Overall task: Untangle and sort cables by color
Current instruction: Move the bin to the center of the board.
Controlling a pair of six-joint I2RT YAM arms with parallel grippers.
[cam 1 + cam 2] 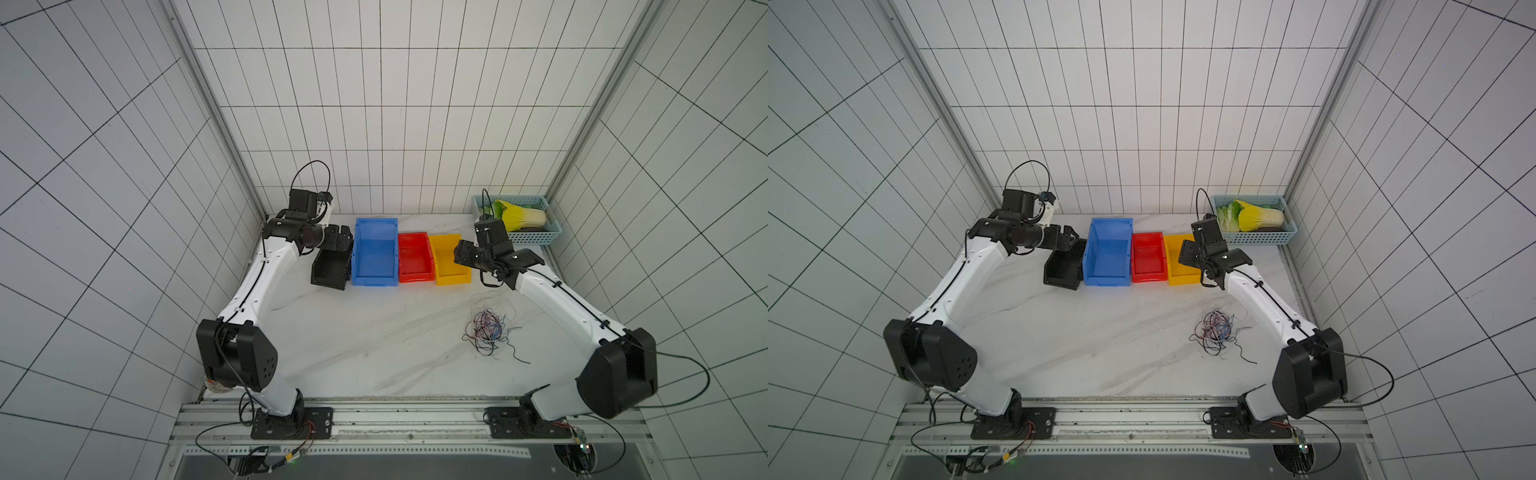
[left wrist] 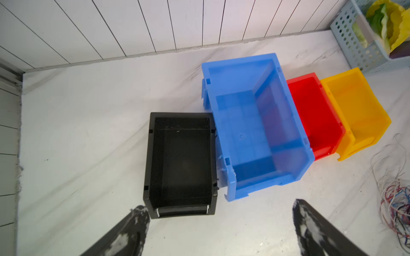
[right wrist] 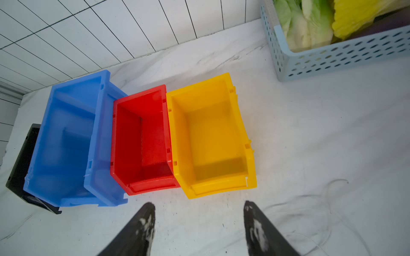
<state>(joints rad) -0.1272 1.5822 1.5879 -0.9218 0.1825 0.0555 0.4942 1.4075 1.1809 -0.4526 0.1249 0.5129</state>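
Cables (image 1: 487, 330) near right claw (image 3: 199, 204), yet apart

Two dark, white-scuffed fingers (image 2: 133, 232) of the left pincer (image 2: 219, 207) stand wide apart above a white marbled tabletop (image 2: 88, 133), gripping nothing. Beyond them four open, empty bins stand in a row, left to right: a black bin (image 2: 155, 155), a larger blue bin (image 2: 244, 66) touching it, then a red bin (image 2: 315, 110) and a yellow bin (image 2: 355, 106). Right of the yellow bin, a tangle of thin cables (image 2: 395, 199), red, blue, white and dark, lies on the tabletop. At the far right a pale blue perforated basket (image 2: 355, 44) holds yellow-green leafy vegetables (image 2: 390, 24). A white tiled wall (image 2: 133, 26) stands behind.
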